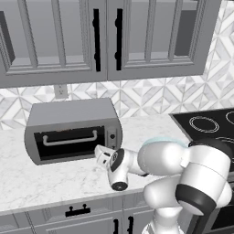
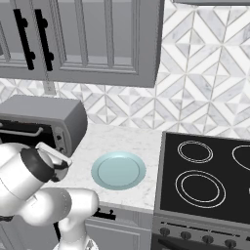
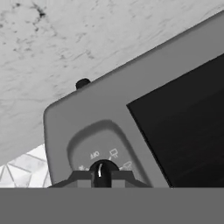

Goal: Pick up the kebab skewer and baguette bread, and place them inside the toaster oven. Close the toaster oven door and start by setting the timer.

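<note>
Timer-setting looks like the step in hand. The toaster oven [image 1: 73, 130] stands on the marble desk [image 1: 55, 176] against the tiled wall, and the toaster oven door [image 1: 69, 142] is up and shut, its silver bar handle [image 1: 70, 139] lying across the dark glass. Neither the kebab skewer nor the baguette bread can be made out through the glass, so whether they lie inside cannot be told; the pale blue plate [image 2: 118, 170] to the right of the oven, between it and the black cooktop [image 2: 207, 178], carries nothing.

The arm reaches low across the desk front, its wrist turned toward the oven's right-hand control panel [image 1: 112, 135]. In the hand view the gripper [image 3: 102, 177] sits right at a small dark knob [image 3: 102, 169] with a white pointer mark, under printed symbols and the word OFF [image 3: 94, 155]. The two fingertips [image 3: 81, 178] stand narrowly apart, one on each side of the knob, and seem to be pinching it, though actual contact on the knob is a judgement from how snugly they flank it.

The pointer stands near upright, a little right of the OFF mark, so the dial seems barely turned, if at all. The next move calls for a firm pinch and a clean roll of the wrist about the knob's axis, keeping the hand square to the panel so the fingertips do not slide off the small round cap.
</note>
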